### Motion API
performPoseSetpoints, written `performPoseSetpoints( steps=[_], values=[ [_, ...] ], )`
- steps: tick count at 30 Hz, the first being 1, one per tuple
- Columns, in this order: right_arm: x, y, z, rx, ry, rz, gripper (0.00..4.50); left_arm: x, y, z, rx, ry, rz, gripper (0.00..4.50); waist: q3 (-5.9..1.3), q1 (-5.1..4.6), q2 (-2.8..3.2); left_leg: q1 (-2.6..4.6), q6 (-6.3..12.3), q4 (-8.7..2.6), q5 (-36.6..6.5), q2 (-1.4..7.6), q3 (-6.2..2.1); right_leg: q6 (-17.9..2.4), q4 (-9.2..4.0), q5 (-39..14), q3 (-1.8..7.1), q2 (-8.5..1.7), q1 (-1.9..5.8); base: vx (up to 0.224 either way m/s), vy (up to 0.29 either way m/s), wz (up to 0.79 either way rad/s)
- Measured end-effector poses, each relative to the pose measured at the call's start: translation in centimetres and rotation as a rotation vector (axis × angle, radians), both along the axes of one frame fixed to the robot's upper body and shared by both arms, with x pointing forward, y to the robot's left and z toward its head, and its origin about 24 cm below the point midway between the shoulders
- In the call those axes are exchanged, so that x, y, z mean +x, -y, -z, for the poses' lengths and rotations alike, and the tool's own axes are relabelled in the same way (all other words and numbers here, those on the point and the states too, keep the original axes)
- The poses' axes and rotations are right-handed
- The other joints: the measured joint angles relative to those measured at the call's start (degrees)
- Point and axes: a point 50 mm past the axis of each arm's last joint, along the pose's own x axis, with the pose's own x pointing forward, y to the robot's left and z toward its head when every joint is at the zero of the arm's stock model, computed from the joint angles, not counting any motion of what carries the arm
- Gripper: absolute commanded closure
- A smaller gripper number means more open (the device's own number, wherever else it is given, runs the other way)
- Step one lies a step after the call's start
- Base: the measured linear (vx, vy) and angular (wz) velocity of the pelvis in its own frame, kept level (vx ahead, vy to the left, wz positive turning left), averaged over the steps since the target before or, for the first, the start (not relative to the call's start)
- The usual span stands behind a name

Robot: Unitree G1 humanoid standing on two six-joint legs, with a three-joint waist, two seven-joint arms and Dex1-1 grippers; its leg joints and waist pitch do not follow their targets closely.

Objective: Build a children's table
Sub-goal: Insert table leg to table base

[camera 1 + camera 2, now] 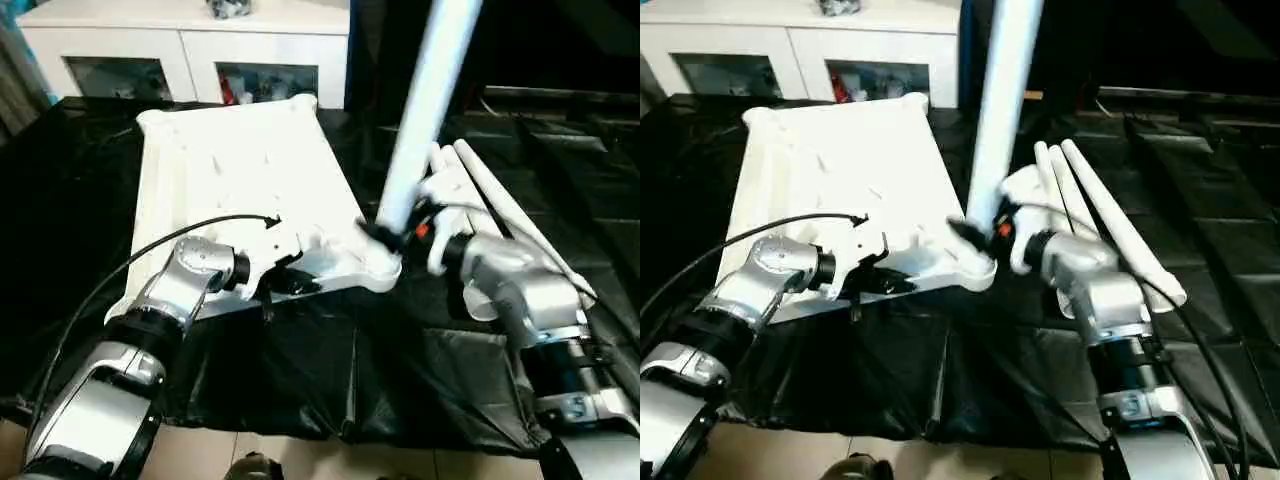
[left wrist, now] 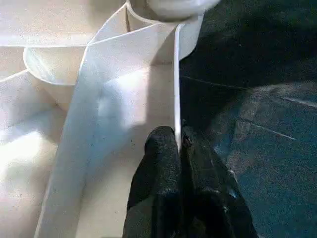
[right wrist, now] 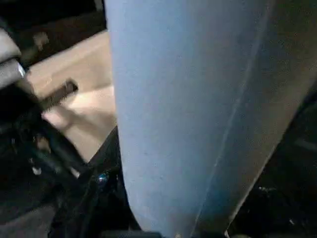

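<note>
The white tabletop (image 1: 240,170) lies ribbed side up on black sheeting. My left gripper (image 1: 287,281) is shut on the thin wall of its near rim (image 2: 176,74), one black finger on each side, as the left wrist view shows (image 2: 179,144). One white leg (image 1: 425,100) is held upright above the near right corner socket (image 1: 375,268). My right gripper (image 1: 392,235) is shut around the base of that leg, just above the socket. In the right wrist view the leg (image 3: 188,124) sits close in front of the camera.
Spare white legs (image 1: 500,210) lie side by side on the sheeting, right of the tabletop and behind my right forearm. A white cabinet with glass doors (image 1: 180,45) stands at the back. Black sheeting (image 1: 330,370) covers the floor, with bare tiles at the near edge.
</note>
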Motion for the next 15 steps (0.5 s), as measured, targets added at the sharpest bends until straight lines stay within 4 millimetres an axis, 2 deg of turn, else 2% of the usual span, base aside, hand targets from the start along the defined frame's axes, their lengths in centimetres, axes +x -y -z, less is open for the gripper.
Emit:
performPoseSetpoints(
  steps=[15],
  values=[
    [0.18, 0.0, 0.68, -0.01, -0.019, -0.025, 2.61, -0.91, -0.73, 0.16, -0.012, -0.019, 0.035, 4.5, -0.03, -0.01, -0.11, 0.02, 0.0, -0.06, 0.0, 0.0, 0.02, 0.01, 0.0, -0.03, 0.01, 0.0, -0.02, 0.0, 0.0, 0.0]
  ],
)
